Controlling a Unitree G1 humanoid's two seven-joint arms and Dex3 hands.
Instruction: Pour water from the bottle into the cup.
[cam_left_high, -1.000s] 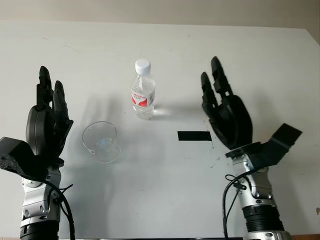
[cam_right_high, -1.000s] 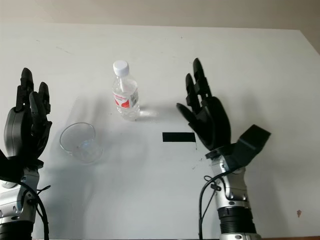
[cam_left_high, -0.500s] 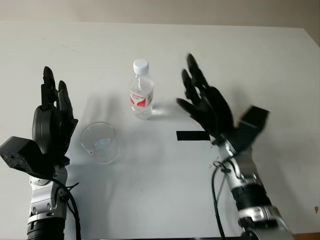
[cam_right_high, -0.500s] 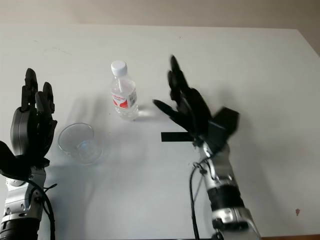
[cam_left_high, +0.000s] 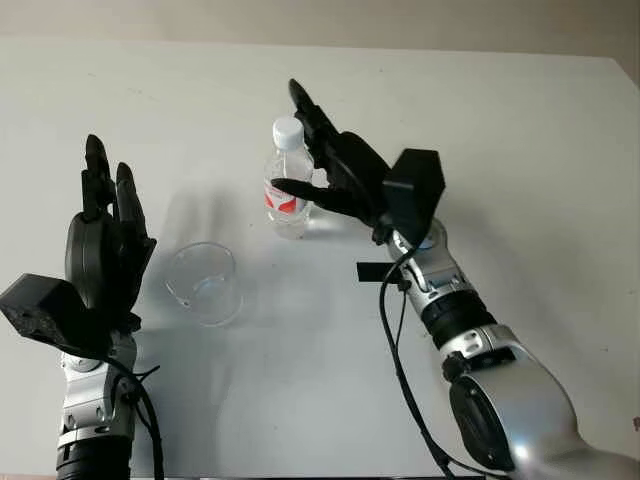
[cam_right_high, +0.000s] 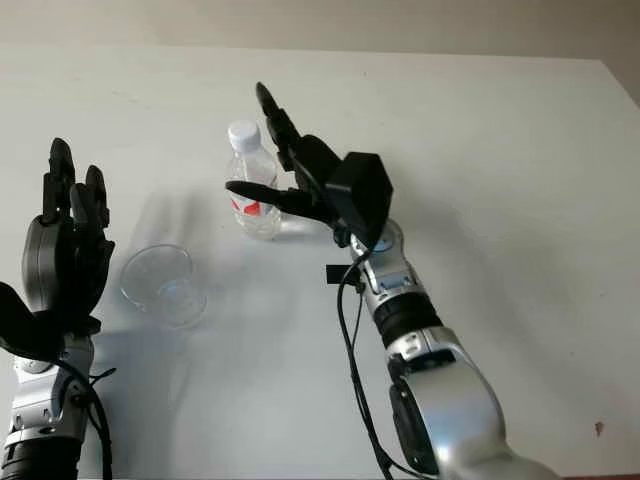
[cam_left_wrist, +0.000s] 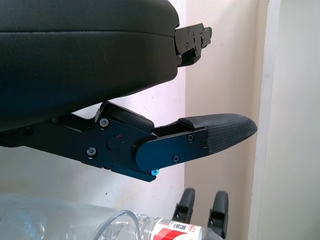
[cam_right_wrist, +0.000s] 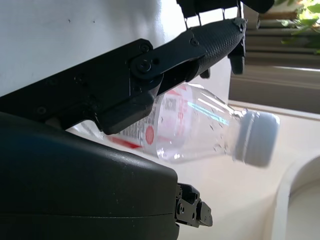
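Observation:
A clear plastic water bottle (cam_left_high: 286, 190) with a white cap (cam_left_high: 288, 128) and a red label stands upright at the table's middle. My right hand (cam_left_high: 312, 160) is open right beside it on its right. The thumb crosses in front of the label and the other fingers (cam_left_high: 300, 100) reach past the cap, without closing on the bottle. The right wrist view has the bottle (cam_right_wrist: 200, 120) just beyond the palm, with a finger (cam_right_wrist: 200, 45) over it. A clear empty cup (cam_left_high: 203, 283) stands left of and nearer than the bottle. My left hand (cam_left_high: 100, 235) is open, raised left of the cup.
A strip of black tape (cam_left_high: 372, 271) lies on the white table (cam_left_high: 520, 150), partly under my right forearm. The left wrist view takes in the cup's rim (cam_left_wrist: 120, 220) and the bottle's label (cam_left_wrist: 172, 229) beyond my left hand's finger (cam_left_wrist: 210, 137).
My right arm has swung forward and to the left, bringing the hand from beside the tape up against the bottle. The left hand has barely moved.

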